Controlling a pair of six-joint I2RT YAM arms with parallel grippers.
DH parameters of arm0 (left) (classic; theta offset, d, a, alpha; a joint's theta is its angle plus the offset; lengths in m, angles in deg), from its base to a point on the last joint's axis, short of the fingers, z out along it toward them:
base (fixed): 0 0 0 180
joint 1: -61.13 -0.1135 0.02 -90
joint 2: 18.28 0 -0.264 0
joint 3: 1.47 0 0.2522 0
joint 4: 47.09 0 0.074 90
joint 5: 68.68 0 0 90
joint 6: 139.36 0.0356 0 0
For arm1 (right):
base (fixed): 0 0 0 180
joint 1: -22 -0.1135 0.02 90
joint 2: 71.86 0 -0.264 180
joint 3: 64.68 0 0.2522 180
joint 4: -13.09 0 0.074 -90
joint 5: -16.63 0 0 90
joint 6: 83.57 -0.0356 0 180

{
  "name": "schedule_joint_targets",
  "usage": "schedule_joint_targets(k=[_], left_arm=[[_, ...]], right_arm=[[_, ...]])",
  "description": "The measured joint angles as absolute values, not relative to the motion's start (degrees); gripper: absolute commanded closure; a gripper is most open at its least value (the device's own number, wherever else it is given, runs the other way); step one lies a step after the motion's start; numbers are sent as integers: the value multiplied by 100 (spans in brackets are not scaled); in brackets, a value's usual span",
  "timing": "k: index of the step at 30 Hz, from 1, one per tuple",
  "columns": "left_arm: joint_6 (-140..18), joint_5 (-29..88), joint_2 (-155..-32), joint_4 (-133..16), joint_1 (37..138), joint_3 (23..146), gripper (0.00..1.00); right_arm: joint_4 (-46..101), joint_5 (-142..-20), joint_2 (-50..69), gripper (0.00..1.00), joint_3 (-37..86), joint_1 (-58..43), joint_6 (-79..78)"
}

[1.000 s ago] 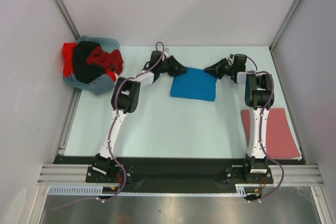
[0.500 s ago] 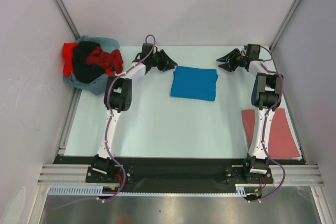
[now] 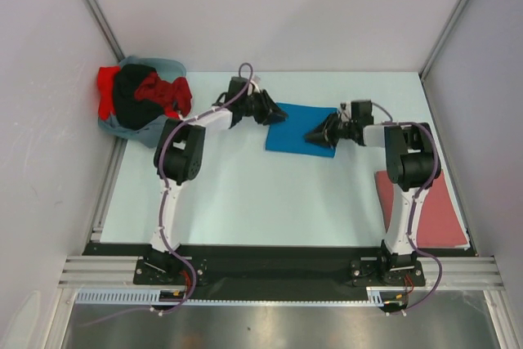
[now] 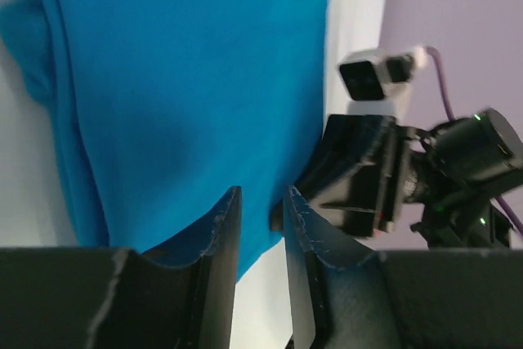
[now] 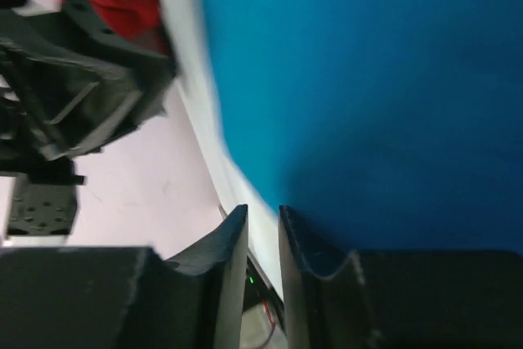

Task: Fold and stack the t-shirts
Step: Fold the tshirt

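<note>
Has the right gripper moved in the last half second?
Yes. The right gripper came nearer and leftward, from beyond the blue shirt's far right corner onto its right edge.

You're looking down into a small booth. A pale mint-green table (image 3: 245,202) is closed in by plain matt walls: a whitish back wall (image 3: 270,14), a left wall (image 3: 41,161) and a greyer right wall (image 3: 494,120). From the table's far corners rise a left aluminium post (image 3: 91,7) and a right aluminium post (image 3: 459,12). A side rail (image 3: 106,194) follows the left edge. Along the near edge you have a black strip (image 3: 278,255), then an aluminium beam (image 3: 278,271), a white slotted duct (image 3: 122,294) and a brushed steel sheet (image 3: 278,324) with a soft sheen. The light is even, the shadows faint.
</note>
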State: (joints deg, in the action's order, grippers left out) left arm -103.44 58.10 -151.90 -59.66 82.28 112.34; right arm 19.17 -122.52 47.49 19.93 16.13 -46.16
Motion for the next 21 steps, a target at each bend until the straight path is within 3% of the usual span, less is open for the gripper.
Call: schedule_joint_targets(k=[4,8,13,21], left_arm=[[-10205,6041,-15448,-5894,8437,10856,73],[-9667,6273,-15636,-6259,8411,10998,71],[-8819,5923,-15247,-7096,8236,11046,68],[-8686,5766,-14303,-6854,8440,10049,67]], right_arm=[[1642,-12630,5143,82,1374,1691,-4601],[1565,-12879,5158,82,1363,1967,-4343],[2326,-12868,4780,78,1392,2249,-3860],[2793,-12802,4293,70,1435,2316,-3388]])
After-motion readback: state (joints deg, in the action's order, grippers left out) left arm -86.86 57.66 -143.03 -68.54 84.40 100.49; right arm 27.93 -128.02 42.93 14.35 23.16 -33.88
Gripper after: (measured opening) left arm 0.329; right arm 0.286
